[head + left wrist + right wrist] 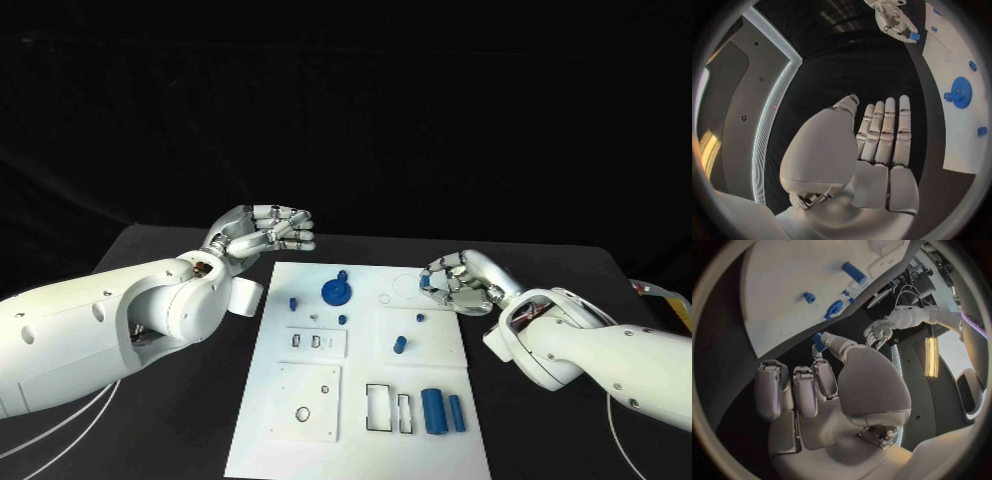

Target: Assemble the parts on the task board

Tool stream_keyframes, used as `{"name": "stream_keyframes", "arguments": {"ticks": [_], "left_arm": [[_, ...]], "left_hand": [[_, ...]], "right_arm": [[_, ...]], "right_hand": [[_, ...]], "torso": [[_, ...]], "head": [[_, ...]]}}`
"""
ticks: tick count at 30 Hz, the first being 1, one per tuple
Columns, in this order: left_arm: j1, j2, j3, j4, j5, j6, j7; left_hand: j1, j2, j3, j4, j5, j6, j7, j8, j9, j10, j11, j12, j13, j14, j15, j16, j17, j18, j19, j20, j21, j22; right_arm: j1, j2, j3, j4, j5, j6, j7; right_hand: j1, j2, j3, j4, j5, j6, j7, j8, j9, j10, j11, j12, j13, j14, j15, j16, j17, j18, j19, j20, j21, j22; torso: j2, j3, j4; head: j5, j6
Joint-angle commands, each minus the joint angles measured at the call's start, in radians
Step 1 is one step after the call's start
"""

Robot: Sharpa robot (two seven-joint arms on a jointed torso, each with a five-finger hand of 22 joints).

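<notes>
- A small blue part [428, 283] is pinched by the right hand [462, 283] above the task board [361, 440], presumably for insertion (socket unclear).
- The left hand [264, 234], fingers curled on nothing, is kept off the board's far left corner.

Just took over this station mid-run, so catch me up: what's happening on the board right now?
The right hand pinches a small blue part in its fingers, raised at the far right side of the white task board. The left hand holds nothing, fingers curled, off the board's far left corner. On the board, a blue gear sits at the far end, several small blue pegs lie mid-board, and two blue cylinders rest near the front right corner.
</notes>
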Motion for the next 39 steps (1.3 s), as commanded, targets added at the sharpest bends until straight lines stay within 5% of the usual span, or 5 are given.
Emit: {"name": "stream_keyframes", "arguments": {"ticks": [1, 5, 16, 39], "left_arm": [[0.001, 0.007, 0.001, -0.005, -0.007, 0.007, 0.010], [0.001, 0.018, 0.000, -0.017, -0.009, 0.000, 0.001], [0.001, 0.046, -0.001, -0.037, -0.010, -0.016, -0.022], [0.001, 0.064, -0.002, -0.035, -0.010, -0.033, -0.041]], "left_hand": [[-0.001, 0.000, 0.009, -0.001, -0.005, -0.018, -0.009, -0.015, -0.006, 0.007, 0.000, -0.009, -0.004, 0.023, -0.006, 0.007, 0.009, 0.015, 0.018, -0.008, 0.012, 0.005], [-0.004, -0.002, 0.011, 0.000, -0.005, -0.018, -0.004, -0.017, -0.007, 0.009, -0.001, -0.012, -0.004, 0.027, -0.007, 0.006, 0.012, 0.014, 0.022, -0.010, 0.014, 0.006], [-0.022, -0.015, 0.020, 0.000, -0.006, 0.004, 0.005, -0.015, -0.005, 0.048, -0.003, -0.010, -0.002, 0.031, -0.008, -0.003, 0.025, 0.012, 0.019, -0.012, 0.016, 0.005], [-0.030, -0.026, 0.020, -0.001, -0.006, -0.007, 0.015, -0.026, -0.009, 0.029, 0.006, -0.021, -0.004, 0.032, -0.003, -0.005, 0.033, 0.011, 0.018, -0.010, 0.018, 0.004]], "right_arm": [[0.003, 0.024, 0.000, 0.025, -0.106, -0.029, -0.088], [0.002, 0.072, -0.001, 0.038, -0.170, -0.029, -0.146], [-0.028, 0.194, -0.006, 0.036, -0.304, 0.002, -0.243], [-0.087, 0.345, -0.021, -0.026, -0.445, 0.081, -0.309]], "right_hand": [[-0.009, 0.007, 0.008, 0.002, 0.006, 0.009, -0.004, 0.008, 0.011, 0.010, 0.000, 0.007, 0.044, 0.088, -0.008, 0.004, 0.184, -0.014, 0.008, 0.000, 0.004, 0.110], [-0.004, 0.002, 0.012, -0.010, 0.007, 0.011, -0.006, 0.010, 0.012, 0.011, -0.002, 0.008, 0.045, 0.088, -0.009, 0.004, 0.184, -0.014, 0.008, -0.001, 0.003, 0.110], [-0.009, 0.002, 0.017, -0.017, -0.008, 0.014, -0.006, 0.013, 0.015, 0.018, -0.002, 0.015, 0.053, 0.089, -0.010, 0.005, 0.188, -0.015, 0.011, -0.002, 0.006, 0.114], [-0.036, -0.015, 0.008, -0.016, -0.013, 0.014, -0.007, 0.014, 0.017, 0.020, -0.002, 0.018, 0.056, 0.089, -0.009, 0.006, 0.188, -0.014, 0.009, -0.002, 0.004, 0.112]], "torso": [[-0.010, 0.0016, -0.0018], [-0.018, 0.0023, 0.0008], [-0.030, -0.0025, 0.0015], [-0.028, -0.0024, 0.0035]], "head": [[0.008, -0.011], [0.008, -0.023], [0.029, -0.043], [0.050, -0.056]]}}
